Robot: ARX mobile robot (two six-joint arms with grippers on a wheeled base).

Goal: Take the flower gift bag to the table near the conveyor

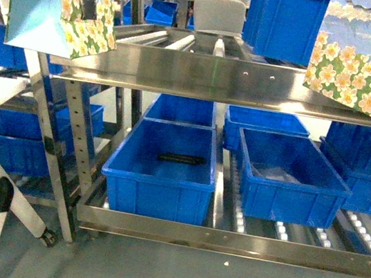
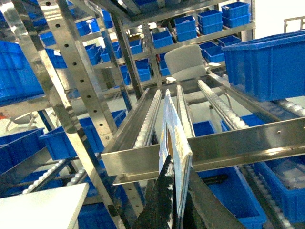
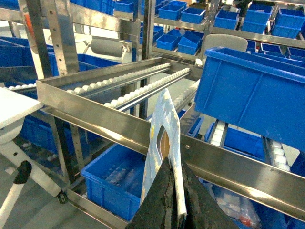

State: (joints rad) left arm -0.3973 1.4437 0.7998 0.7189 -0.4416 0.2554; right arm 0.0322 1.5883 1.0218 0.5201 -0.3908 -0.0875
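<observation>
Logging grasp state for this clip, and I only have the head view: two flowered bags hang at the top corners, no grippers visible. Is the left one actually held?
Observer: Yes. In the left wrist view the left gripper has its jaws closed on the edge of the left gift bag.
Operator: And the right one?
Observer: Same there. The right gripper is shut on the right gift bag, clamping right next to its cut-out handle hole.
</observation>
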